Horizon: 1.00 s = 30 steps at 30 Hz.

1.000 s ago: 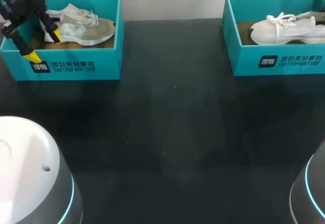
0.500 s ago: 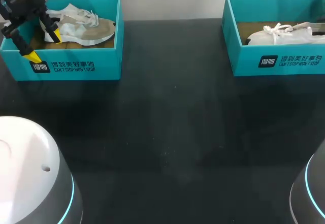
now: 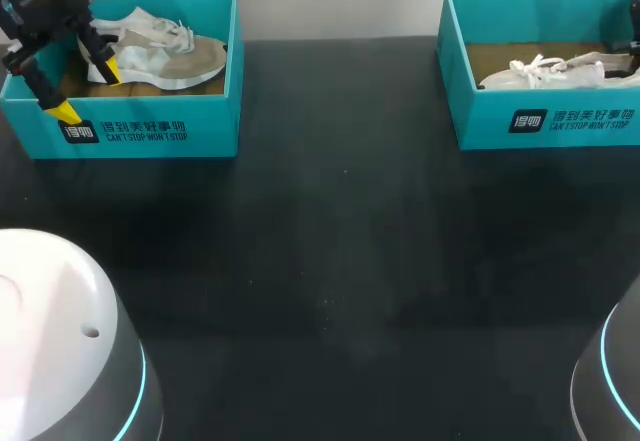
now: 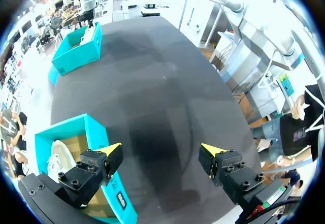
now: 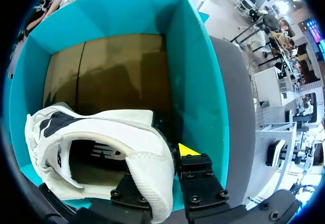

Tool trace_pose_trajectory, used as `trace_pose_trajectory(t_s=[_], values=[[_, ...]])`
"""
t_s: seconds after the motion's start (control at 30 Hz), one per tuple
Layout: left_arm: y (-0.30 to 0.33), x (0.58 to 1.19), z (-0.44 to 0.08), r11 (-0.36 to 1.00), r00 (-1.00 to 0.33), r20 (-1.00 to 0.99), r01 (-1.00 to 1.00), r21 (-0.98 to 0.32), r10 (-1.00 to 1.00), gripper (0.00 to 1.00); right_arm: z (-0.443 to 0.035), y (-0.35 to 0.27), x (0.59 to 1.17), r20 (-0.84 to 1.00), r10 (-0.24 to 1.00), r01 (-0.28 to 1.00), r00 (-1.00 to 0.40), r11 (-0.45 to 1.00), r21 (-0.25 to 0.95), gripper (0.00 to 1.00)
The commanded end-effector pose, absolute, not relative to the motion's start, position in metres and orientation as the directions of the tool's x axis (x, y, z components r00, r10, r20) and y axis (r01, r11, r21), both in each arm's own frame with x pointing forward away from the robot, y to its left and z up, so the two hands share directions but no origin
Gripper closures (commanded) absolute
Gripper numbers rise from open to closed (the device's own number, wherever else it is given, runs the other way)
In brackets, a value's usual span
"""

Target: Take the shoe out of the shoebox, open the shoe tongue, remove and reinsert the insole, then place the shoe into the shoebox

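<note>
The right hand (image 5: 161,159), clamped on the heel of the white shoe (image 3: 545,71), has brought it lower into the teal shoebox (image 3: 575,126), so the putting-back step looks nearly done, while the left hand (image 4: 161,149) hangs wide apart, far from that shoebox.

Black screw-studded left gripper (image 4: 161,149), yellow tips; white arm bases (image 3: 50,311) ringed cyan

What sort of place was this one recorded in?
Likely a robot workbench: a black table carries a left shoebox and a right shoebox, both teal, each holding a pale shoe; the right gripper grips the white shoe.
</note>
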<state>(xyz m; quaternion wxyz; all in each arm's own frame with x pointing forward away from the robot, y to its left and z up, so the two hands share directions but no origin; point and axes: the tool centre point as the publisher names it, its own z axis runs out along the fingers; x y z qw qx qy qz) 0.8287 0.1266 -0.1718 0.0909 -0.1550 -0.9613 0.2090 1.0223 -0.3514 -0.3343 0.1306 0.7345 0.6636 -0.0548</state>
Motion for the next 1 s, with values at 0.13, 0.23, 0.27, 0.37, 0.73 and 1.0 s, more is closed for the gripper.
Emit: trace_pose_trajectory(t_s=[0.13, 0.23, 0.27, 0.37, 0.73, 1.0], values=[[0.127, 0.829, -0.172, 0.865, -0.935, 0.111, 0.261, -0.429, 0.337, 0.00, -0.347, -0.346, 1.025, -0.265, 0.959, 0.991, 0.105, -0.081, 0.103, 1.00], [0.127, 0.829, -0.172, 0.865, -0.935, 0.111, 0.261, -0.429, 0.337, 0.00, -0.351, -0.345, 1.025, -0.267, 0.958, 0.992, 0.103, -0.078, 0.100, 1.00], [0.127, 0.829, -0.172, 0.865, -0.935, 0.111, 0.261, -0.429, 0.337, 0.00, -0.353, -0.345, 1.026, -0.268, 0.958, 0.992, 0.101, -0.078, 0.098, 1.00], [0.127, 0.829, -0.172, 0.865, -0.935, 0.111, 0.261, -0.429, 0.337, 0.00, -0.360, -0.345, 1.026, -0.268, 0.958, 0.993, 0.099, -0.078, 0.088, 1.00], [0.127, 0.829, -0.172, 0.865, -0.935, 0.111, 0.261, -0.429, 0.337, 0.00, -0.374, -0.345, 1.025, -0.264, 0.960, 0.995, 0.089, -0.074, 0.065, 1.00], [0.127, 0.829, -0.172, 0.865, -0.935, 0.111, 0.261, -0.429, 0.337, 0.00, -0.376, -0.348, 1.025, -0.239, 0.966, 0.995, 0.097, -0.088, 0.047, 0.69]])
